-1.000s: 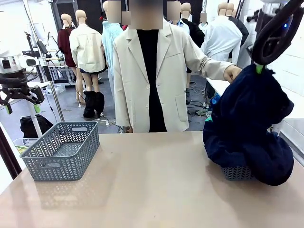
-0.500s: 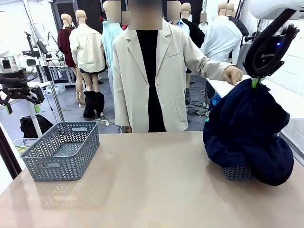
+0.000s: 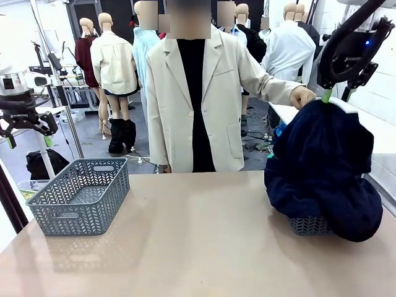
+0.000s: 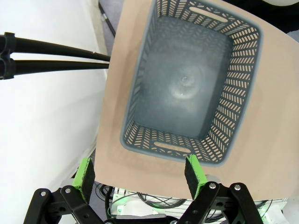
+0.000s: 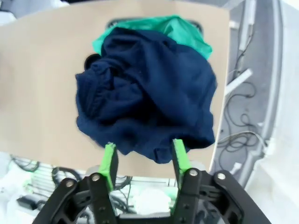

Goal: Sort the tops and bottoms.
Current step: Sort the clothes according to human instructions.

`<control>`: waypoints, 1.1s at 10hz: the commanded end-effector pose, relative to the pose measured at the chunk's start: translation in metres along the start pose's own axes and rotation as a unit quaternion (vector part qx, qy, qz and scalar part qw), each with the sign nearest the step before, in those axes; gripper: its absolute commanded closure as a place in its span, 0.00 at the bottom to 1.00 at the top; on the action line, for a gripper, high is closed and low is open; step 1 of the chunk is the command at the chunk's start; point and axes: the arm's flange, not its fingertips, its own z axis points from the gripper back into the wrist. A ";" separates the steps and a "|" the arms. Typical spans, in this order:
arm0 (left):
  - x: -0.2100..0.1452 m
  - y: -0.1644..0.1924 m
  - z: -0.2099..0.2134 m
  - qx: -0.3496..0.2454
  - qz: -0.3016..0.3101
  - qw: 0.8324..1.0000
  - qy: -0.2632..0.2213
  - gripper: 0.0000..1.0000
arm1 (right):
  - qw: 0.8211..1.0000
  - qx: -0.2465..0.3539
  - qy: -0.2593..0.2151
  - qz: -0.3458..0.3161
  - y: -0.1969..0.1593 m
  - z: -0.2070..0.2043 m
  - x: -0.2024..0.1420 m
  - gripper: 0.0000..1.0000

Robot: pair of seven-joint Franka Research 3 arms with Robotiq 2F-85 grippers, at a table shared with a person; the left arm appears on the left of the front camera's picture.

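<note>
Two hands stand parted and empty, the right hand just above the limp navy garment heaped over the right basket, soft cloth probably best pinched at a bunched fold, the left hand off to the side of the grey basket.

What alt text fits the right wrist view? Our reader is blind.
A crumpled dark navy cloth garment is heaped over a bright green garment on the tan table, just beyond the right hand, whose green-padded fingers stand apart.

Robot lab: arm stands, floor cables.
</note>
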 end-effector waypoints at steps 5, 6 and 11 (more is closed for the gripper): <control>0.002 0.002 0.003 0.007 -0.003 1.000 0.001 0.00 | 0.999 -0.011 0.013 0.032 0.010 0.025 -0.004 0.00; 0.002 0.002 0.003 0.007 -0.003 1.000 0.001 0.00 | 1.000 -0.001 -0.010 0.000 0.000 0.030 -0.015 0.00; 0.002 0.002 0.003 0.007 -0.003 1.000 0.001 0.00 | 1.000 -0.001 -0.010 0.000 0.000 0.030 -0.015 0.00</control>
